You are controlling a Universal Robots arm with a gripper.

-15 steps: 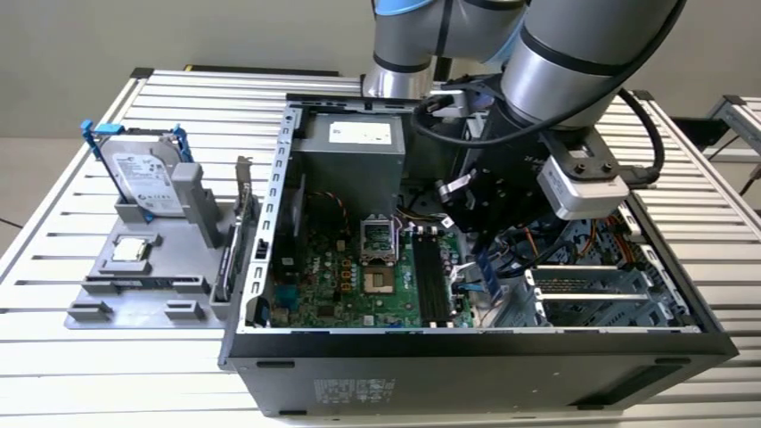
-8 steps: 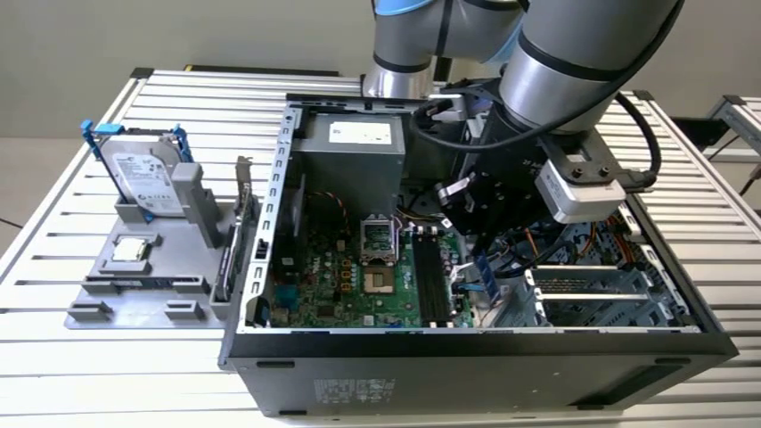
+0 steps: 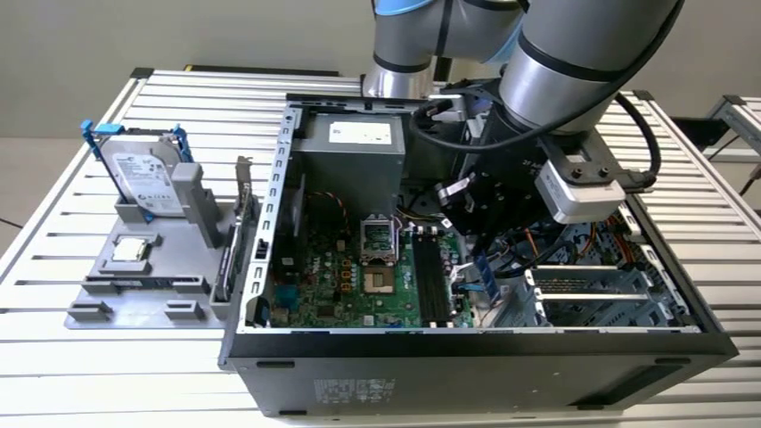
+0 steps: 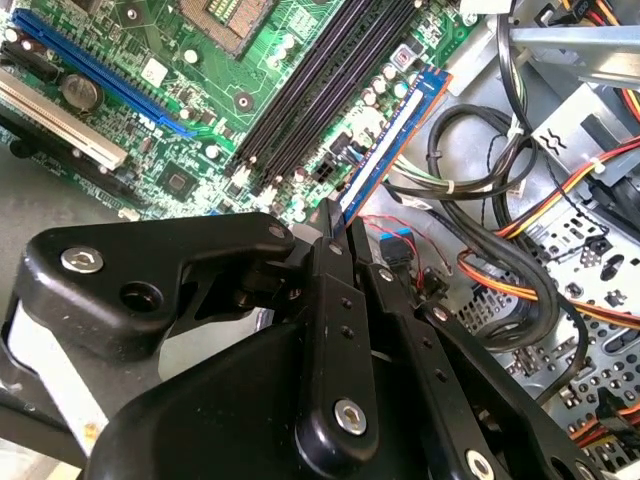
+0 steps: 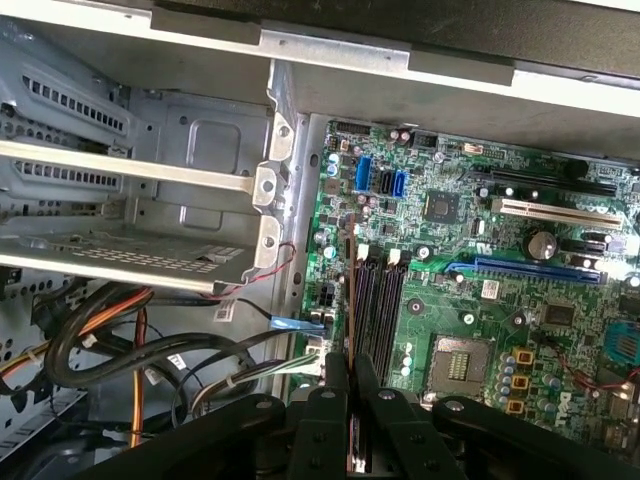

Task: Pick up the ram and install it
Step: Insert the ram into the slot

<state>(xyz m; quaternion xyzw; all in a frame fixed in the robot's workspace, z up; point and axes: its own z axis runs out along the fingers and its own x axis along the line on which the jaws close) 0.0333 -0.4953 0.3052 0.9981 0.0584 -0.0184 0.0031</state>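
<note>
While the arm reaches down into the open computer case [image 3: 500,343], conditions are as follows:

Gripper: black fingers closed on the ram, seen in both wrist views [image 4: 335,225]; in the exterior view the gripper [image 3: 473,254] sits low inside the case, above the motherboard's edge toward that view's right.

Ram: slim blue stick [image 4: 385,150] held on edge between the fingertips; it extends away from the gripper alongside the black memory slots. In the first wrist view the ram [image 5: 350,300] appears as a thin edge just beside the slots. Whether it touches a slot cannot be told.

Memory slots: long black slots [image 4: 320,80] lying parallel on the green motherboard [image 4: 190,140], next to the processor socket [image 5: 458,362].

Cables: black, orange and yellow bundles [image 4: 530,250] on the far side of the ram from the slots, near the drive cage [image 5: 130,200].

Parts holder: grey fixture [image 3: 143,285] on the table [image 3: 71,214] at the exterior view's left, right beside the case; it carries a hard drive [image 3: 145,174] standing in blue brackets and a small square processor chip [image 3: 128,251].
</note>
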